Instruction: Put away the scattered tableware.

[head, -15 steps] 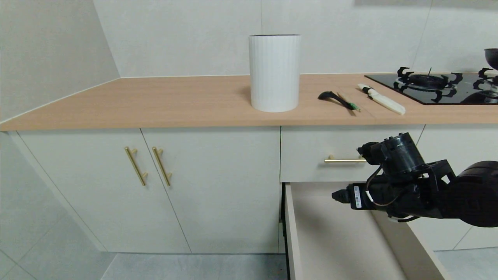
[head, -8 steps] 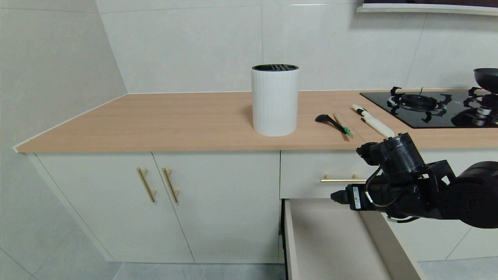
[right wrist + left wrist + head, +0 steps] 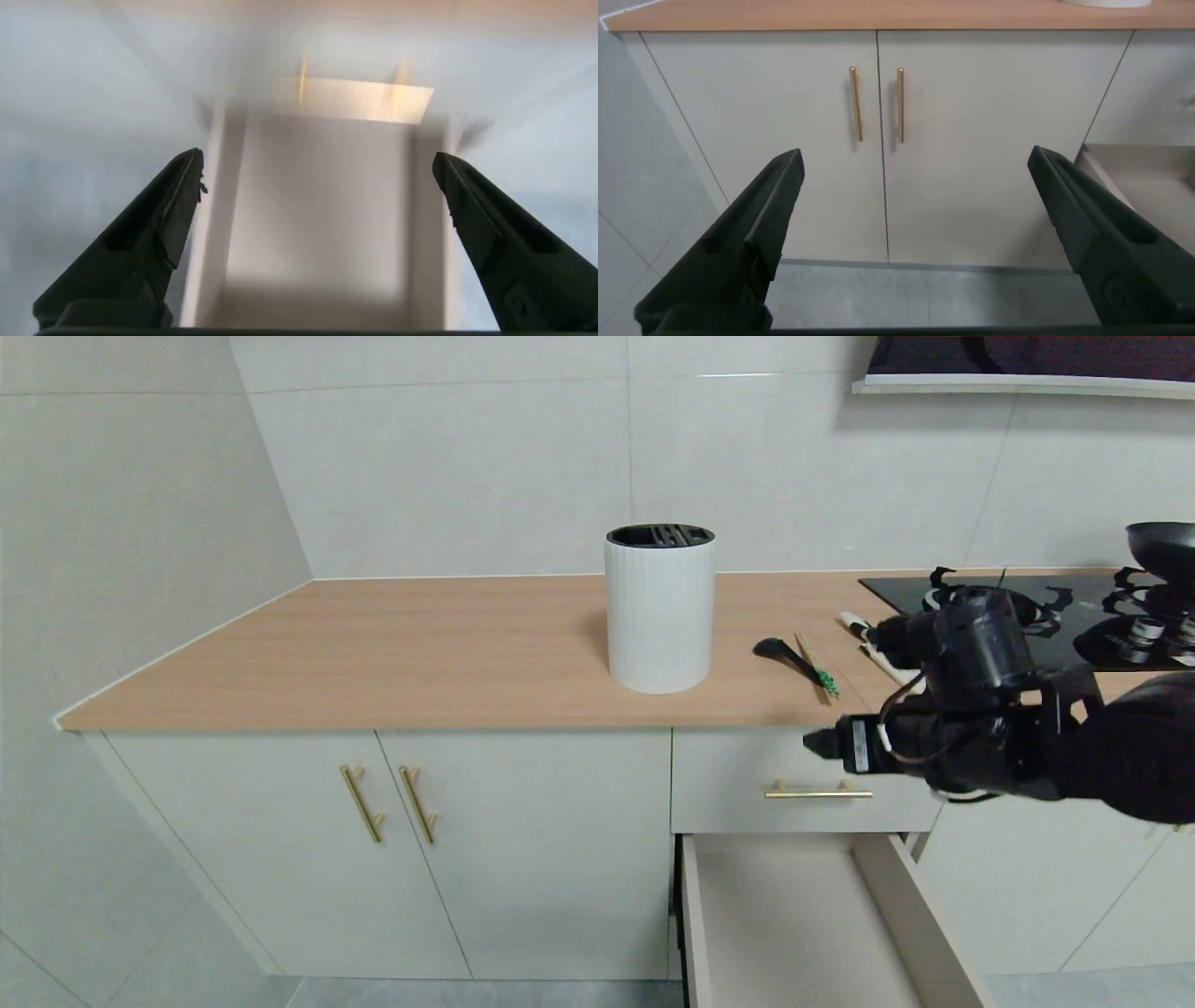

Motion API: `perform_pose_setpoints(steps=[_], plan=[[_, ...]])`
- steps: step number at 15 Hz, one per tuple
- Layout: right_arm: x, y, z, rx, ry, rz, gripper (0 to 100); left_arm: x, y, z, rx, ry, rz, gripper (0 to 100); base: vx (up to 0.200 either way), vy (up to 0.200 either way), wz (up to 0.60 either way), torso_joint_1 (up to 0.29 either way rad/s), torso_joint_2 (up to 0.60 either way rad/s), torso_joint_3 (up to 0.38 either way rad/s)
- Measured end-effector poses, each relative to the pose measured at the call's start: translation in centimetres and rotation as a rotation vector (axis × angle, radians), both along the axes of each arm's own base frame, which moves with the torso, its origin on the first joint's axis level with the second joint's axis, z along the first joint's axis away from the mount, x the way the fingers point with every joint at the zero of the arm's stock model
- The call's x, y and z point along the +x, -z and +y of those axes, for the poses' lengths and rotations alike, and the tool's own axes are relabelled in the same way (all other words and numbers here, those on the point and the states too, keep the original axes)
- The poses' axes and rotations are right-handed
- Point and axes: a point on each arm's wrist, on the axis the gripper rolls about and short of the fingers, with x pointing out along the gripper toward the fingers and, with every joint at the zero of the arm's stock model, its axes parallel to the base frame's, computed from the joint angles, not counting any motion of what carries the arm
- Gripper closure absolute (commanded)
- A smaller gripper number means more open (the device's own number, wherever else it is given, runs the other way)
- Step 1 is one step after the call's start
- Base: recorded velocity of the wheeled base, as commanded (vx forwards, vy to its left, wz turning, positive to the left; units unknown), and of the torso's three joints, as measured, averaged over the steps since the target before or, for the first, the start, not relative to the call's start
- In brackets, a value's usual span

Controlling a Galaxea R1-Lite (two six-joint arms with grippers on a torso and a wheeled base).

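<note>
On the wooden counter (image 3: 448,653) lie a black spoon (image 3: 780,652), chopsticks with green ends (image 3: 814,670) and a white-handled knife (image 3: 853,623), partly hidden behind my right arm. To their left stands a white ribbed holder (image 3: 660,616) with a black slotted top. My right gripper (image 3: 817,743) hangs in front of the counter's edge, above the open drawer (image 3: 784,924). In the right wrist view the right gripper (image 3: 318,233) is open with nothing between its fingers, and the drawer (image 3: 327,215) lies below. My left gripper (image 3: 915,215) is open and faces the cabinet doors.
A black gas hob (image 3: 1046,607) with a dark pot (image 3: 1158,546) sits at the counter's right end. Two cabinet doors with gold handles (image 3: 387,801) stand shut left of the drawer. A shut upper drawer (image 3: 738,779) sits above the open one. The wall meets the counter on the left.
The head camera has risen, so the holder's top now shows. My right arm has lifted from over the open drawer to the level of the counter's edge.
</note>
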Motion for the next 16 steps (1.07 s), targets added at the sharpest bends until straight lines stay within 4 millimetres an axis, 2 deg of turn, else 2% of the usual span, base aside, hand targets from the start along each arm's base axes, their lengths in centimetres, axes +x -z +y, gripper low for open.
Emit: perform_pose_setpoints(steps=[3,4,5,11,16], plan=[[1.7,-5.7,-0.2,0.027,0.022,-0.135,0,0.0,0.0,0.0,0.0,0.0,0.0,0,0.0,0.0,0.0,0.0,0.0,0.0],[2.0,-7.0,-0.3,0.036,0.028,-0.159,0,0.0,0.0,0.0,0.0,0.0,0.0,0,0.0,0.0,0.0,0.0,0.0,0.0],[2.2,-7.4,-0.4,0.04,0.032,-0.165,0,0.0,0.0,0.0,0.0,0.0,0.0,0,0.0,0.0,0.0,0.0,0.0,0.0],[3.7,-4.7,-2.3,0.041,0.006,-0.056,0,0.0,0.0,0.0,0.0,0.0,-0.001,0,0.0,0.0,0.0,0.0,0.0,0.0],[5.4,-2.0,-1.1,-0.001,0.025,-0.005,0,0.0,0.0,0.0,0.0,0.0,-0.001,0,0.0,0.0,0.0,0.0,0.0,0.0]])
